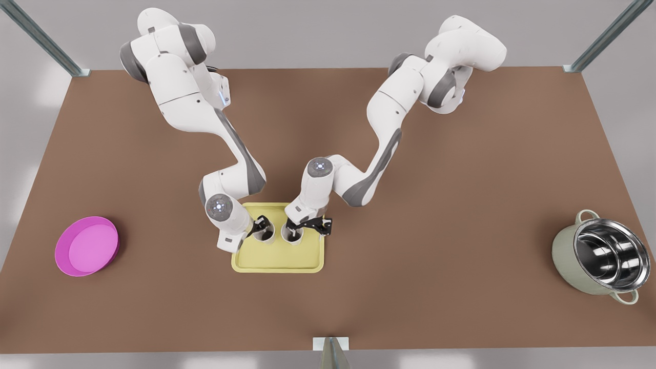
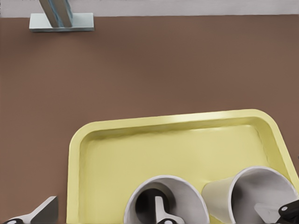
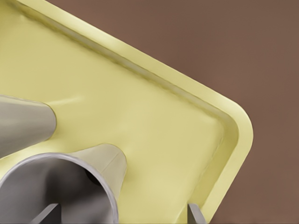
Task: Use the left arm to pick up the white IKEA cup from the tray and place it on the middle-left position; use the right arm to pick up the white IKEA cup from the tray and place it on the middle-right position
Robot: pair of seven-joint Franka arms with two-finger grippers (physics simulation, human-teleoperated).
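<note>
Two white cups stand side by side on the pale yellow tray [image 1: 279,261]. My left gripper [image 1: 307,228] is on the arm at the front view's right. It is open astride the wall of one cup [image 1: 293,234] [image 2: 180,198], one finger [image 2: 156,207] inside and the other [image 2: 42,212] outside. My right gripper [image 1: 259,229] [image 3: 121,213], on the front view's left arm, is open around the wall of the other cup [image 1: 266,234] [image 3: 60,182]. One of its fingers [image 3: 46,212] is inside and one [image 3: 196,214] is over the tray rim. Bare brown tabletop [image 1: 410,246] lies on both sides.
A round magenta plate [image 1: 87,246] sits at the front view's far left. A steel pot [image 1: 599,259] stands upright at the far right. A metal post [image 1: 330,351] [image 2: 60,18] stands at the table's near edge, just beyond the tray.
</note>
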